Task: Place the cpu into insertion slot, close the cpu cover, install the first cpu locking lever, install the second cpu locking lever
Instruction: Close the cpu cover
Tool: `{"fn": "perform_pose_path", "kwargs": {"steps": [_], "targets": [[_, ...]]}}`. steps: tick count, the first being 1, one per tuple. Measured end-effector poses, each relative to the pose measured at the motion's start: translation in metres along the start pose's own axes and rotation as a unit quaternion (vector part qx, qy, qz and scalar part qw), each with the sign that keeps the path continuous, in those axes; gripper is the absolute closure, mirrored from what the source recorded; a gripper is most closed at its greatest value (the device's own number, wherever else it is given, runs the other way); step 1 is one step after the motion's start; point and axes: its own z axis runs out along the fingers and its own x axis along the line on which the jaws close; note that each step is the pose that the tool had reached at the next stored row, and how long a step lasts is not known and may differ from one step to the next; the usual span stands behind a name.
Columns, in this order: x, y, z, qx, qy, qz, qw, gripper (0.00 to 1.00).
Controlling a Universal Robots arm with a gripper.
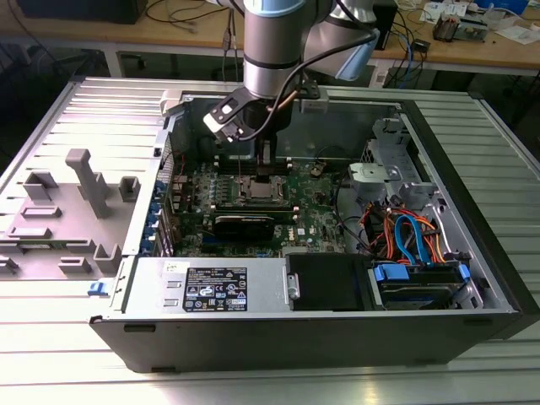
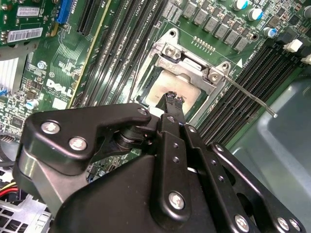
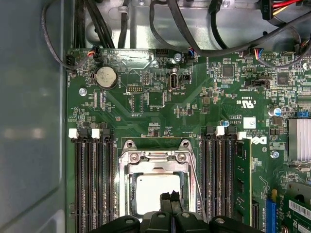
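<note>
hovering over cpu (image 3: 146, 194) | gripper (image 2: 174, 100) clenched, empty | cpu cover (image 3: 155, 157) down | white logo (image 3: 257, 141) on board (image 3: 146, 116)

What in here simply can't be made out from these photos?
- Chip: in both wrist views, its near edge is hidden behind the gripper.
- Whether the gripper's tips touch the chip: no view shows the gap.
- Socket: in the exterior view, too small to tell its parts apart; the arm hides what lies behind it.
- Thin lever: in the first wrist view, one end runs behind the gripper.
</note>
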Motion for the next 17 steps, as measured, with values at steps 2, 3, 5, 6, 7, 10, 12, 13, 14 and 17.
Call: {"fn": "perform_pose_path", "kwargs": {"steps": [2, 3, 5, 6, 7, 10, 12, 13, 14, 17], "targets": [[-0.0002, -0.0007, 0.0008, 0.0000, 0.0000, 0.000, 1.0000, 0.89], [-0.0003, -0.0010, 0.0012, 0.0000, 0.0000, 0.000, 1.0000, 0.89], [-0.0004, -0.0016, 0.0019, 0.0000, 0.0000, 0.000, 1.0000, 0.89], [-0.0005, -0.0018, 0.0022, 0.0000, 0.0000, 0.000, 1.0000, 0.89], [-0.0005, -0.0021, 0.0024, 0.0000, 0.0000, 0.000, 1.0000, 0.89], [-0.0010, -0.0040, 0.0051, 0.0000, 0.0000, 0.000, 1.0000, 0.89], [-0.0009, -0.0044, 0.0057, -0.0004, 0.0000, 0.000, 1.0000, 0.89], [-0.0009, -0.0044, 0.0057, -0.0003, 0.0000, 0.000, 1.0000, 0.89], [-0.0009, -0.0045, 0.0057, -0.0003, 0.0000, 0.000, 1.0000, 0.89], [-0.0010, -0.0046, 0.0057, -0.0004, 0.0001, 0.000, 1.0000, 0.89]]}}
